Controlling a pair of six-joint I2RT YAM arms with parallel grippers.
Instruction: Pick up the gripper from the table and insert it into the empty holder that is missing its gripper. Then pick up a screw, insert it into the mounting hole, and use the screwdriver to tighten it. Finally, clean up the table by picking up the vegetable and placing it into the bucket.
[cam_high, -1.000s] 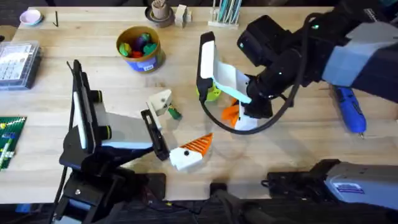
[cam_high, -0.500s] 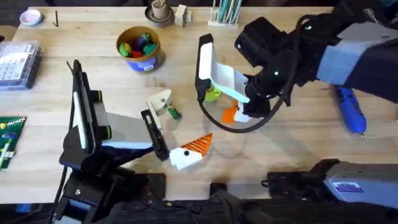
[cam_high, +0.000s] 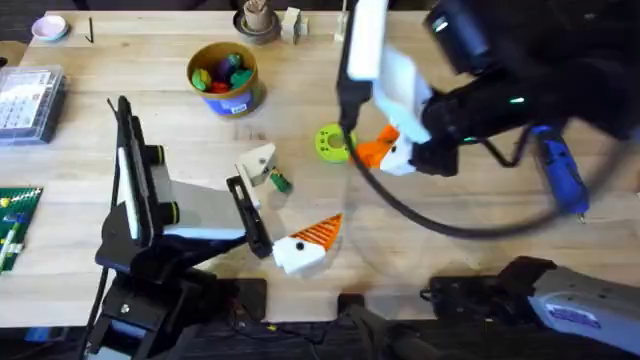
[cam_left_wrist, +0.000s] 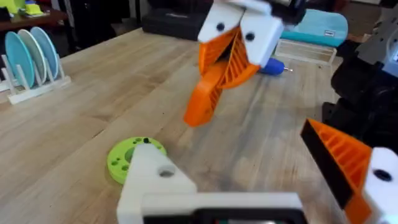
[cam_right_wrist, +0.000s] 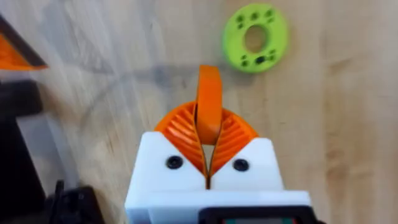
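While lifted off the table (cam_high: 150, 60), the right gripper (cam_right_wrist: 208, 134) pinches the orange gripper (cam_right_wrist: 209, 102) near the green disc (cam_right_wrist: 255, 37). The left gripper (cam_high: 255, 215) sits near the holder (cam_high: 258, 160); its jaws seemingly parted

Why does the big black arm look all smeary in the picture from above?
In the overhead view the right arm is smeared by motion blur, while the bucket stays sharp; in the right wrist view the right gripper clamping the orange gripper looks crisp.
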